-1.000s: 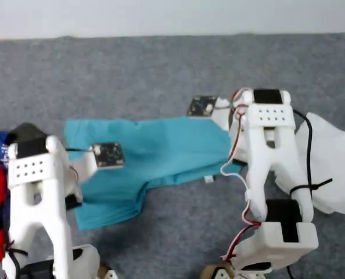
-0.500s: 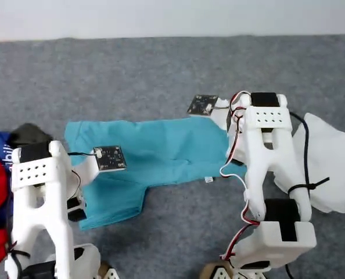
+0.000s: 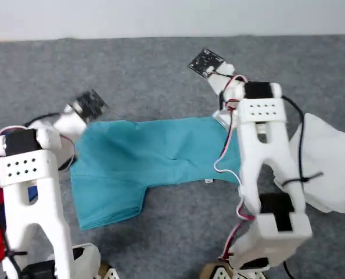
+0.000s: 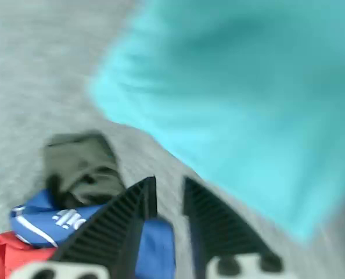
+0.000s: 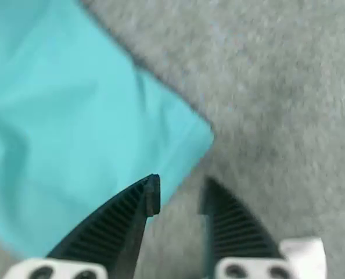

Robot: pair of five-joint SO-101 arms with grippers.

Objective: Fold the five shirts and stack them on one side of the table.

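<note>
Left gripper [image 4: 168,195]: jaws slightly parted, empty, poised above the left edge of the teal shirt [image 3: 155,154]. Right gripper [image 5: 181,197]: jaws parted, empty, above the shirt's far right corner

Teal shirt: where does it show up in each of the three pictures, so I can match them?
High view: the teal shirt lies spread mid-table between the two arms.
Left wrist view: it lies past the left claw, across from the red and blue clothes.
Right wrist view: its corner lies just ahead of the right claw.
Shared landmark: the grey table under it.
</note>
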